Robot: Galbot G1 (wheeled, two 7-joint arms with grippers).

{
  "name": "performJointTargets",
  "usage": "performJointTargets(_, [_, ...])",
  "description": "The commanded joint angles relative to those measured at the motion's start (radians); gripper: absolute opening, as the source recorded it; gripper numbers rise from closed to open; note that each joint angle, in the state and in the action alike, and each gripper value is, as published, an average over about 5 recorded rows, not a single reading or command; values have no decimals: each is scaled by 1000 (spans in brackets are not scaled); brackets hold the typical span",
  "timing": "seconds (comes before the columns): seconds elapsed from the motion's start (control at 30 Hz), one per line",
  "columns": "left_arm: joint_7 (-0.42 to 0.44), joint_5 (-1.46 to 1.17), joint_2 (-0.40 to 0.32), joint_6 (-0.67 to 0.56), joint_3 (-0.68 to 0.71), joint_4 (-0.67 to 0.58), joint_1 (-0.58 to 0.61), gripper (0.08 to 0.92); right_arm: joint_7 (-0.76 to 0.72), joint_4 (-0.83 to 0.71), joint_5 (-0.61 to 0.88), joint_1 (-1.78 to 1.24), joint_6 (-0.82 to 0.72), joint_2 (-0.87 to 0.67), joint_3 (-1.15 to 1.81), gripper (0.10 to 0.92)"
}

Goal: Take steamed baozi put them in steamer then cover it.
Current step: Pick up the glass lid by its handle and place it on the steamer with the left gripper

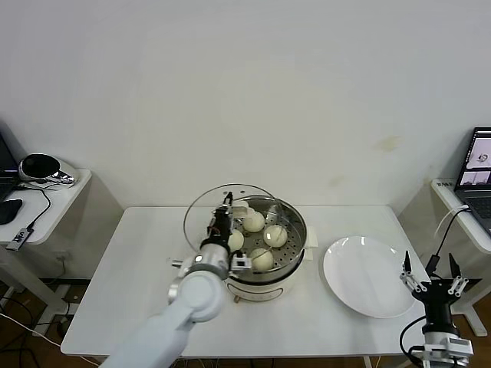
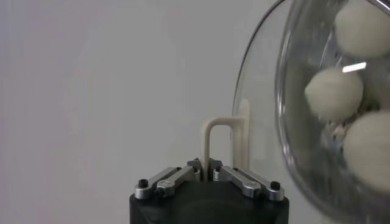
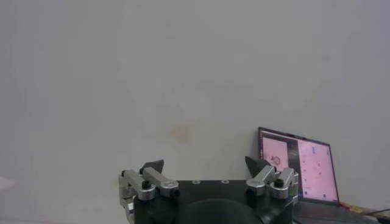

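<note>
The steamer, a shiny steel pot on a white base, stands mid-table. Four cream-white baozi lie on its perforated tray, among them one, another and a third. My left gripper is shut on the cream handle of the glass cover. It holds the cover roughly level over the steamer's left rim. The left wrist view shows my left gripper clamped on the handle, with the cover, steamer and baozi beyond. My right gripper is open and empty, parked off the table's right front corner.
A flat white plate lies to the right of the steamer. A laptop stands on a side table at the far right; it also shows in the right wrist view. Another side table with gear stands at the left.
</note>
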Motion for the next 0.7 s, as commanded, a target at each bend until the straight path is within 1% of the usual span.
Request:
performJointTargets(0.03, [92, 121, -136, 53, 103, 98, -75, 142, 2, -2, -14, -1, 5, 1, -10, 823])
performJointTargets(0.4, [65, 123, -153, 32, 89, 154, -53, 142, 0, -3, -6, 0, 7, -3, -17, 823])
performJointTargets(0.7, [43, 128, -170, 19, 81, 174, -39, 142, -1, -5, 0, -3, 11, -7, -17, 823])
